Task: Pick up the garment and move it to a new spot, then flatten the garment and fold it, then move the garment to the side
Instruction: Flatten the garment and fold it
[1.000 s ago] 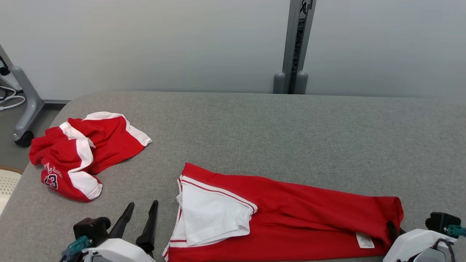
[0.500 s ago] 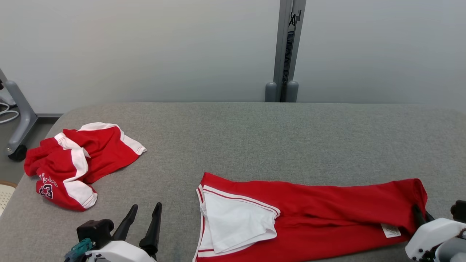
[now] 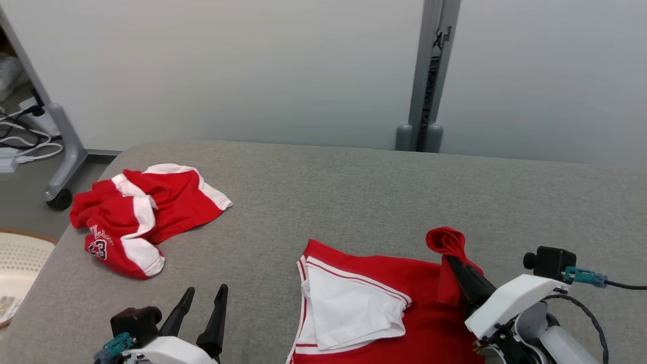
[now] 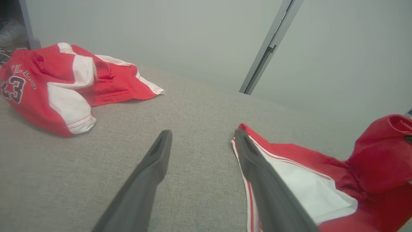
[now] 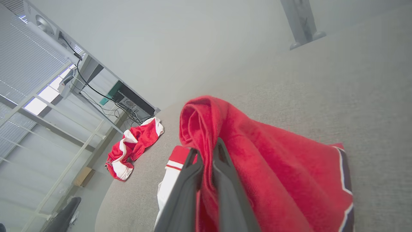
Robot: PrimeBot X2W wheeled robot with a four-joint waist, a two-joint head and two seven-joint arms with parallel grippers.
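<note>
**Fold underway: right side has one end up, left side idle**

The right end effector [image 3: 452, 263] is pressed together on a bunched red end [image 3: 445, 240] of the garment [image 3: 399, 275] and holds it raised above the rest. The rest of the garment lies on the grey surface [image 3: 354, 192] at the near edge, centre-right. Its white panel [image 3: 354, 313] faces up at the left end. The left end effector [image 3: 206, 296] is spread wide over bare surface just beside the garment's left hem and holds nothing. A second red garment [image 3: 136, 217] is heaped at far left, well apart.

This reads as the fold step. To do it well:
- Carry the pinched end over towards the white panel, high enough that the cloth rolls rather than drags.
- The grip is on a bunch, not a flat edge, so the end will likely land wadded. Lower it onto the cloth before letting go, then smooth.
- Pin the left hem with the free end effector if the base layer slides.
- Line up the edges before release.
</note>
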